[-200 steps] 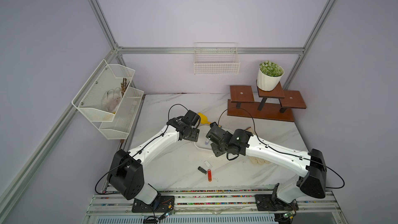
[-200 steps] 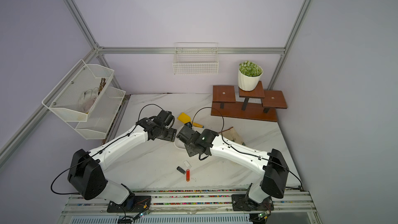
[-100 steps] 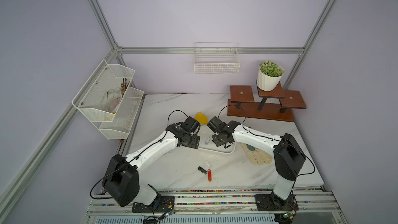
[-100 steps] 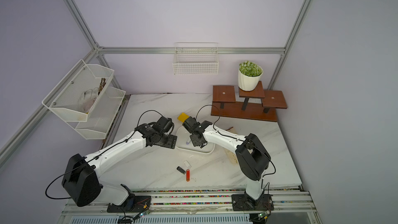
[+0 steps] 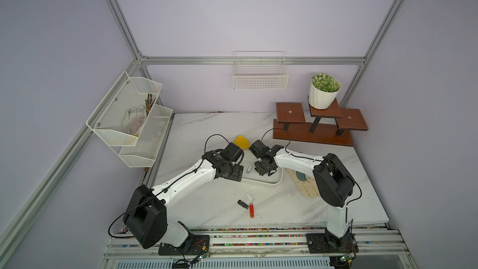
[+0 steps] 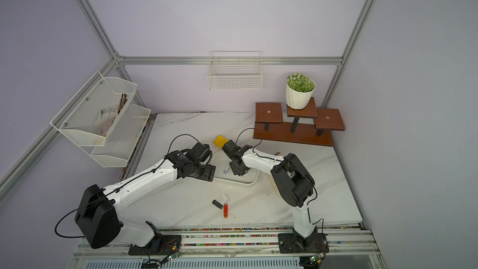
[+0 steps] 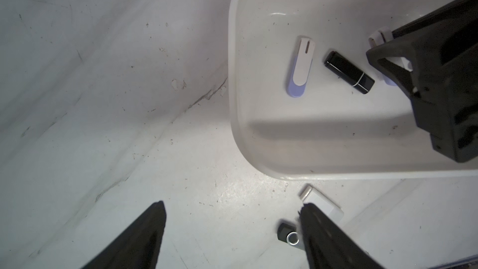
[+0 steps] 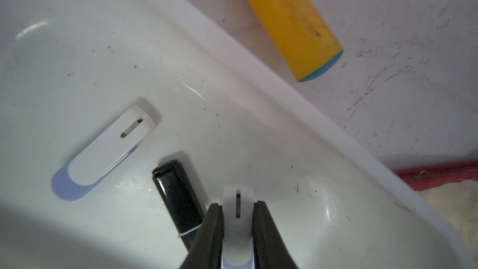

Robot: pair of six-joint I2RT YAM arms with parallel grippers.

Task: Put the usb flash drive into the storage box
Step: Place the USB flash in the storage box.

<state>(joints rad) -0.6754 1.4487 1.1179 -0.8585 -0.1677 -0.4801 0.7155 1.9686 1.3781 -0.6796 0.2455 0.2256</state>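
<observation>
Worktop: white marble worktop [image 5: 207,130] in a lilac-walled cell, with the storage box [image 5: 269,182] near its middle.
Change, right arm: within the last second its elbow has lifted and folded, while the right gripper [image 8: 238,205] stayed over the storage box and now hangs low inside it.
Right gripper: closed tight on a white-and-lilac usb flash drive [image 8: 238,229], close above the box floor and not yet let go.
Change, left arm: the left gripper [image 7: 232,204] has slid toward the robot's side of the box. Its jaws stand wide apart with nothing between them.
Meaning: in my judgement only the release remains for this drive.
Inside the box: a second white-and-lilac drive [image 7: 301,67] and a black capped drive [image 7: 349,75], both just beside the held one.
Outside the box, on the robot's side: a white drive [image 5: 249,197], a black swivel drive [image 5: 243,204] and a red drive [image 5: 251,210] — these still wait.
Views: only the wrist views show the grip and the black capped drive, while only the top views show the red drive and both arms' posture. The right wrist view shows a yellow tool [image 8: 287,21] — beyond the box's far rim.
</observation>
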